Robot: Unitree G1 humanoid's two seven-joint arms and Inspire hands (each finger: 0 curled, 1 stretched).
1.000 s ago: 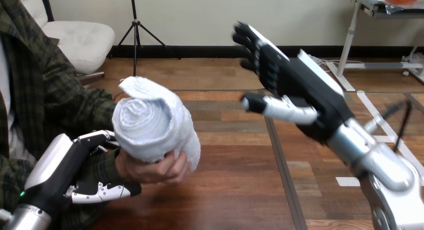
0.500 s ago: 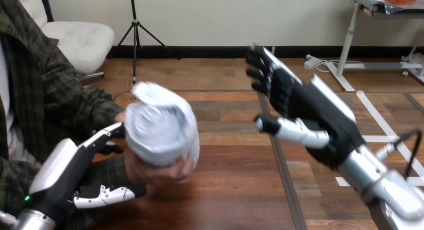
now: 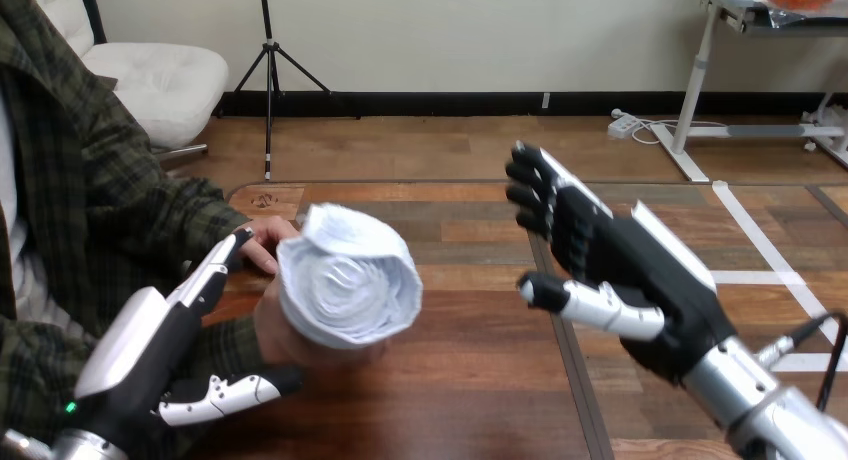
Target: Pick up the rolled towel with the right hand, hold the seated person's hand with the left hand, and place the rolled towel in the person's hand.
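We think this is a robot lab or test room. 2 robot hands, the left hand (image 3: 135,350) and the right hand (image 3: 640,270), reach over a brown wooden table (image 3: 470,390). Behind it we see a thin black tripod stand (image 3: 268,70), a white padded chair (image 3: 165,80), a grey work desk on a white metal leg (image 3: 706,65), a white plug strip (image 3: 628,125) on the wood floor (image 3: 420,145) and white tape lines (image 3: 745,225).

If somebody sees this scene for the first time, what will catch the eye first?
The white rolled towel, spiral end toward the camera, stands out at centre left, resting in the person's hand. The robot's left hand lies open beside it; the right hand hangs open and empty above the table at the right.
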